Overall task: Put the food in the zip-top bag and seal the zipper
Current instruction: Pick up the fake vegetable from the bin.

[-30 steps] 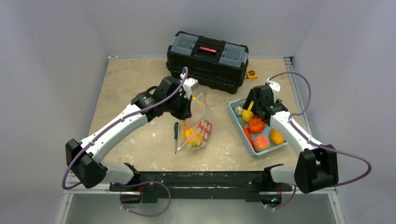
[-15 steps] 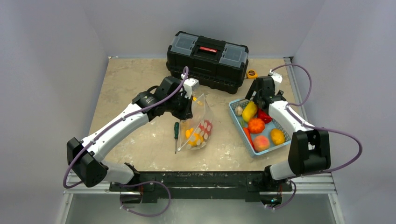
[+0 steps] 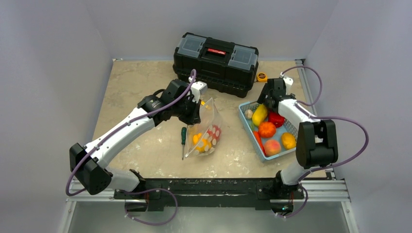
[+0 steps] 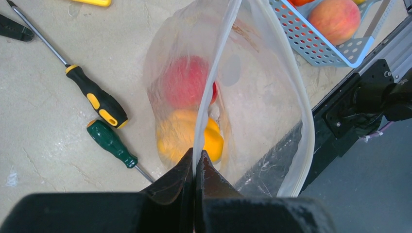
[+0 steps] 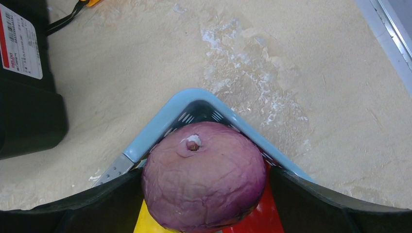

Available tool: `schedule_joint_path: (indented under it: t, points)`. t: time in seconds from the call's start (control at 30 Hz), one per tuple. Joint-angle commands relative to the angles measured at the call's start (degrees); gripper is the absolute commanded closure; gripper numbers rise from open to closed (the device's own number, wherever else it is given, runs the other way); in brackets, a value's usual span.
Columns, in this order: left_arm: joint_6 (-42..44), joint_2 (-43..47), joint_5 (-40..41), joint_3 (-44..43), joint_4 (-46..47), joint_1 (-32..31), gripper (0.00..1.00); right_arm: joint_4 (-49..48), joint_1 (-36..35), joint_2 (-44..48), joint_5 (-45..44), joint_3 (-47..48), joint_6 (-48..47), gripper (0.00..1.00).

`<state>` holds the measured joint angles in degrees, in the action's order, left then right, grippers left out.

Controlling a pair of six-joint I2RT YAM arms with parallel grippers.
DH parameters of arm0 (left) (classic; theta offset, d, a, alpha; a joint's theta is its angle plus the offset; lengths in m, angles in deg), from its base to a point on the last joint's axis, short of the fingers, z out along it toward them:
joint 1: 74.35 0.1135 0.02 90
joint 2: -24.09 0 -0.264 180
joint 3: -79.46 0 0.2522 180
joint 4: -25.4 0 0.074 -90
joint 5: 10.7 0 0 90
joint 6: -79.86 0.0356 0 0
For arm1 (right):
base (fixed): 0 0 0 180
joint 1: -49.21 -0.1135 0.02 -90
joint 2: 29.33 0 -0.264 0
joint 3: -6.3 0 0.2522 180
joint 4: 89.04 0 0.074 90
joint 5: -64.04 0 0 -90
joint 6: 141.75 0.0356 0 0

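Worktop, L to R.

Mid-left: 2 screwdrivers, yellow-handled and green-handled, lie flat side by side just left of the zip-top bag. Not task items, prob. just clutter to steer round.

The bag is near worktop ctr, bottom resting on the surface, mouth lifted. L gripper is clenched on the zipper of one lip, so the other lip sags away and the mouth gapes on the basket side. My read: it's held up as a funnel for the next drop. Inside are 2 pcs of food, red one and orange-yellow one, both at the bottom.

Far edge: 1 black toolbox, w/ 1 small tape measure by its R end.

Near R edge: 1 light blue basket w/ the rest of the food. Top view shows approx 7:
- yellow pc
- red pc
- orange pc
- peach
- yellow-orange pc
- carrot, along the L wall
- pale pc

An 8th, a purple ball, sits in the basket's far corner, hidden from above by the arm. R gripper is released, jaws spread wide either side of that ball and low enough to close. No squeeze shows; likely the next pick.

Zipper unsealed; task prob. under halfway.
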<state>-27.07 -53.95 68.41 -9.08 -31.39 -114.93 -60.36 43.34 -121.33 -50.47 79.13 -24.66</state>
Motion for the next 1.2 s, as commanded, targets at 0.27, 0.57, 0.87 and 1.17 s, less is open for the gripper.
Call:
schedule_joint_path:
  t: [0.27, 0.57, 0.87, 1.17]
  points:
    - [-0.6, 1.0, -1.7, -2.4, 0.0, 0.0, 1.00, -4.1, 0.1, 4.0, 1.7, -1.7, -3.8, 0.30]
    - [-1.3, 0.1, -1.8, -2.2, -0.1, 0.1, 1.00, -7.4, -0.9, 13.3, 14.0, -11.7, -0.7, 0.90]
    - [-1.1, -1.4, -0.5, -2.9, -1.1, 0.0, 1.00, -5.2, -6.7, 31.9, 17.7, -21.7, 0.3, 0.95]
    - [-1.1, -0.8, 0.1, -2.9, -1.4, 0.1, 1.00, 1.0, -16.1, 39.0, 18.5, -20.4, 3.8, 0.99]
